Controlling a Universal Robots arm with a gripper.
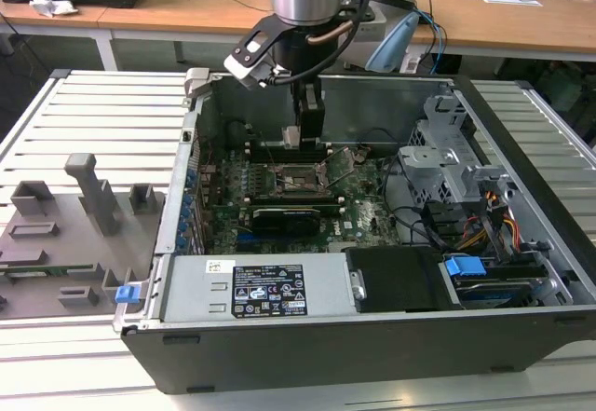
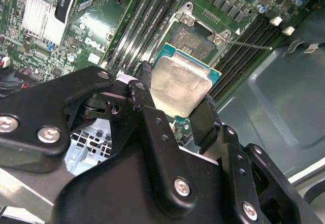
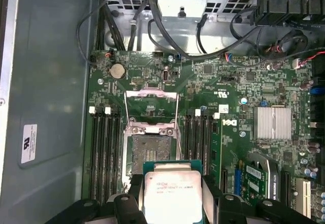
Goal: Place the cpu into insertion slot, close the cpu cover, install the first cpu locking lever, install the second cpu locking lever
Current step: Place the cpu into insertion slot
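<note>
While pincer clamps cpu edges — insertion slot uncovered.

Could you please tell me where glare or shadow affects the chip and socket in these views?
Second wrist view: the cpu, held in the gripper, shows pale glare across its metal top. First wrist view: the light is even, and the insertion slot has a pale centre. Exterior view: the case interior is dimmer than the bright table.

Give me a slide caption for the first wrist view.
The jaws hold the cpu above the motherboard, close to the open insertion slot.
</note>
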